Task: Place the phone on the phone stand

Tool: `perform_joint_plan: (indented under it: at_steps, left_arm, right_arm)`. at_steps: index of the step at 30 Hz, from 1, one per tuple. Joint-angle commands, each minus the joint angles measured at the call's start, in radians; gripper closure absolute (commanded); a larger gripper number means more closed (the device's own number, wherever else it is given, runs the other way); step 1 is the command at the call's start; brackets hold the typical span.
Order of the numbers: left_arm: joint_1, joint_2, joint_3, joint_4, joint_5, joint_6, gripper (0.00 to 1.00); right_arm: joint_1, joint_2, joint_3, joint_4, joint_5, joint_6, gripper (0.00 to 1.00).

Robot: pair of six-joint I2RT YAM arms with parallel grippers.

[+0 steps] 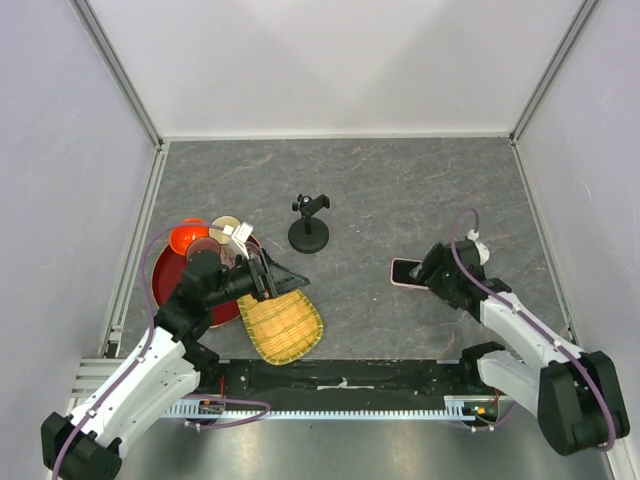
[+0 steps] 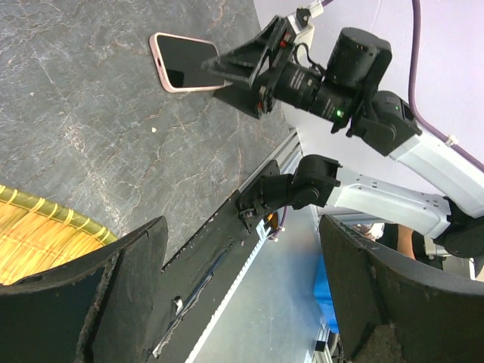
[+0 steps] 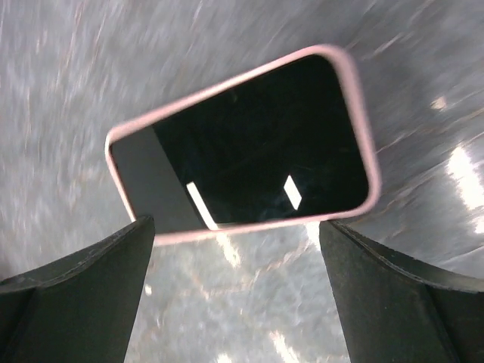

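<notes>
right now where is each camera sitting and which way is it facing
top external: above and behind the robot, looking down on the table; both arms show, with left gripper and right gripper.
left wrist: low over the table, facing across to the phone and right arm; own open fingers frame the bottom.
right wrist: close above the phone, facing down; own open fingers below.
shared: all three show the phone.

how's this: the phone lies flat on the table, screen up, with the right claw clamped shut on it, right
Not quite. The phone does lie flat on the table, screen up, but the right claw is open, jaws wide apart beside the phone, not clamped on it. The right wrist view shows this.
</notes>
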Motion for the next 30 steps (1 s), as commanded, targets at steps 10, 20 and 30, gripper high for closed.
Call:
perform_joint_plan:
  at_steps: [10,20,30]
  left_arm:
    - [0.005,-0.01,-0.007,0.023,0.005,0.011,0.13]
    - [0.005,-0.006,-0.007,0.021,0.005,0.027,0.13]
    - [0.005,-0.035,-0.011,-0.003,0.014,0.031,0.13]
  right_arm:
    - [-0.129,0.463,0.272,0.134,0.013,0.029,0.02]
    - [0.075,0.746,0.538,-0.238,0.274,0.12,0.02]
    - [0.169,0.757,0.493,-0.284,0.215,0.053,0.02]
